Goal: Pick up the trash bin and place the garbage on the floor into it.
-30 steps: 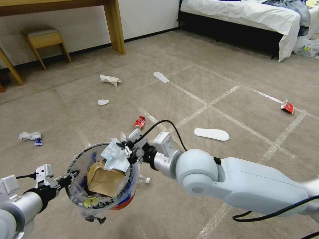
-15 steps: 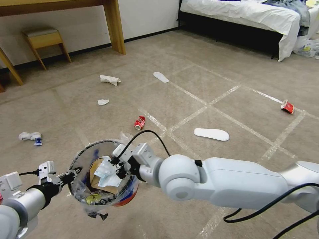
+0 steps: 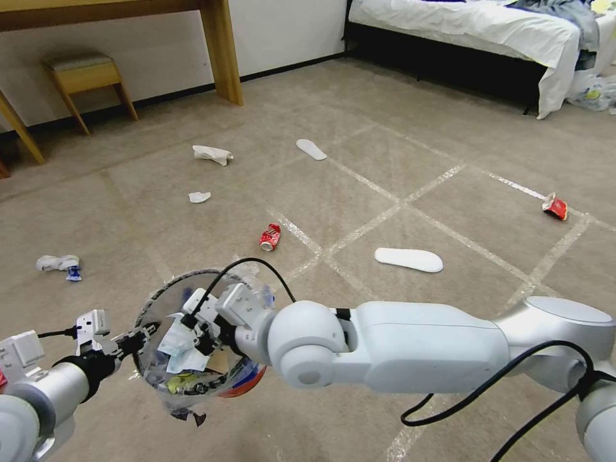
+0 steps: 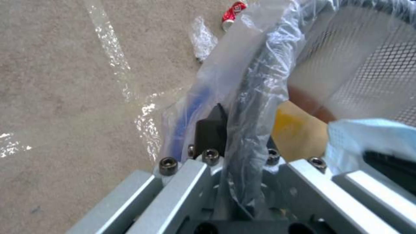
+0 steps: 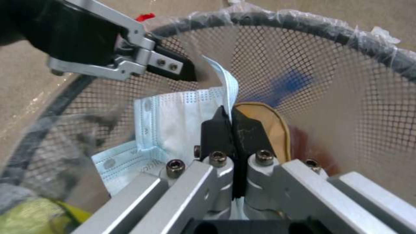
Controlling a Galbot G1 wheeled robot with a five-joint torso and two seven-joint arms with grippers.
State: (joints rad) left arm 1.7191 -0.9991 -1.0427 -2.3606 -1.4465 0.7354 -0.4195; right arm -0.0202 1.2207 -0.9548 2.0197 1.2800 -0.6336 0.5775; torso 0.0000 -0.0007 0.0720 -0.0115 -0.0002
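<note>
Here, from the head view, I am holding the trash bin (image 3: 192, 346) above the floor (image 3: 398, 160), my left gripper (image 3: 131, 341) pinching its rim. In the right wrist view, my right gripper (image 5: 232, 125) is clenching a face mask (image 5: 173, 120) inside the bin; released carelessly, the mask could snag on my fingers.

The head camera looks forward and down over the carpeted floor (image 3: 410, 160) from well above, the trash bin (image 3: 192, 346) at seven o'clock. The left wrist camera sits tight against the bin's dark rim (image 4: 253, 97), outside. The right wrist camera peers closely into its mesh interior (image 5: 338, 91). All three views share the bin.
</note>
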